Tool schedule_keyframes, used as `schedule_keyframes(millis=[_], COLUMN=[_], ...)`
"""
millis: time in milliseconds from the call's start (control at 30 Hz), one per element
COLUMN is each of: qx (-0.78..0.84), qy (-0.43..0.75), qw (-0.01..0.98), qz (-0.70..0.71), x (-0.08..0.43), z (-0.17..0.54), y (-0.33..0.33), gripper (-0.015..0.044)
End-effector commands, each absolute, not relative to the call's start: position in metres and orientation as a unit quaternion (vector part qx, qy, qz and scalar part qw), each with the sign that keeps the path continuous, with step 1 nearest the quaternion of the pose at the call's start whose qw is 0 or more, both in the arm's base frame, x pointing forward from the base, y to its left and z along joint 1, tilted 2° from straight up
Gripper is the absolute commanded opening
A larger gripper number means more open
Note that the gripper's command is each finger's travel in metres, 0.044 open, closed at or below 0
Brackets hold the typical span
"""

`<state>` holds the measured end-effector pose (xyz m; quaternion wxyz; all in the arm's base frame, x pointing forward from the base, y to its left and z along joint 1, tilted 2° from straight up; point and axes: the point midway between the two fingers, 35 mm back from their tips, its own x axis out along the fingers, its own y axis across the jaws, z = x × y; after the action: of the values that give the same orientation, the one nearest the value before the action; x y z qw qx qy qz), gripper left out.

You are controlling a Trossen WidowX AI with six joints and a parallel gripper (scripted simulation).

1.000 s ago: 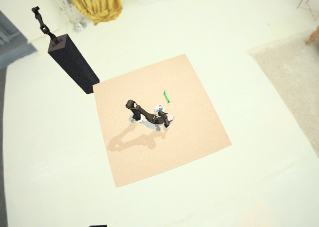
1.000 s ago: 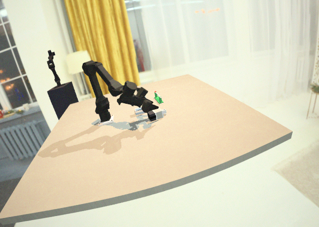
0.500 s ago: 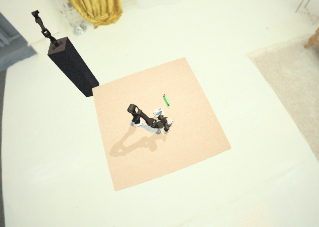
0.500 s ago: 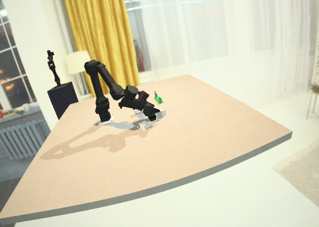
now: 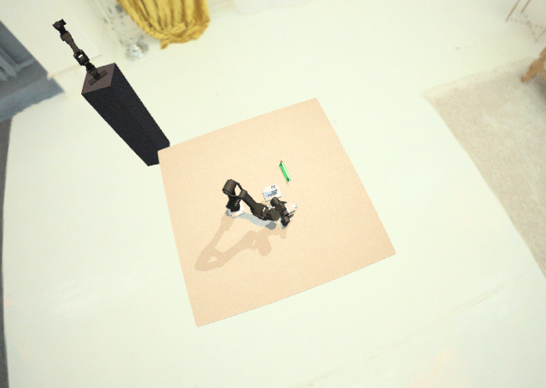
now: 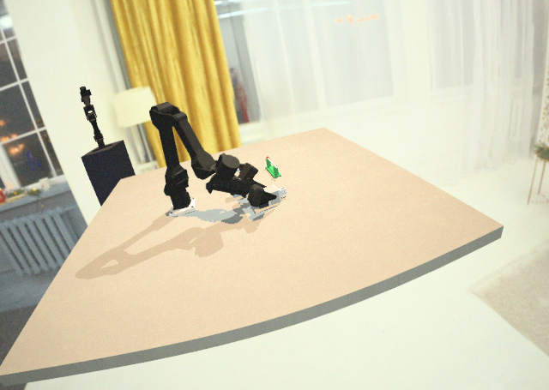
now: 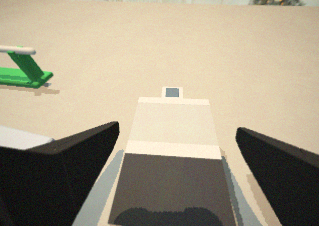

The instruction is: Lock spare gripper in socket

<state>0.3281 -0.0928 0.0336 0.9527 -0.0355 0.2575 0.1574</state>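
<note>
My gripper [image 7: 175,129] is open and low over the table, its fingers on either side of the spare gripper with gaps and nothing held. The spare gripper [image 7: 171,126] [image 5: 292,207] [image 6: 280,194] is a white and black block lying on the table; its small spigot [image 7: 172,92] with a dark square opening points away from me. The lock pin [image 7: 22,51] [image 5: 281,161] [image 6: 267,158], pale with a red head, lies on the green stand [image 7: 25,78] [image 6: 273,172]. The white mount [image 5: 270,194] stands beside the arm; its socket is hidden or too small to make out.
A pale edge, likely the mount's, shows beyond the left finger in the wrist view. The green stand is behind the mount and spare gripper. My arm's base [image 5: 235,211] [image 6: 181,208] is to their left. A second arm [image 5: 81,57] [image 6: 89,111] stands on a dark pedestal [image 5: 127,115] [image 6: 108,166] off the table.
</note>
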Motion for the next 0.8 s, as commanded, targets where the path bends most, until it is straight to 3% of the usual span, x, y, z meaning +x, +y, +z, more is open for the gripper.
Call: schedule_keyframes(millis=[0,300,500,767], qx=[-0.033,-0.033,-0.033,-0.033], qy=[0.259,0.259,0.259,0.259], qw=[0.952,0.952,0.952,0.952], qz=[0.157,0.157,0.157,0.157], x=[0.327,0.325,0.325,0.325], z=[0.028,0.016,0.016,0.016], y=[-0.092,-0.090,-0.090,-0.090], gripper=[0.0440,0.0440,0.0282,0.0229])
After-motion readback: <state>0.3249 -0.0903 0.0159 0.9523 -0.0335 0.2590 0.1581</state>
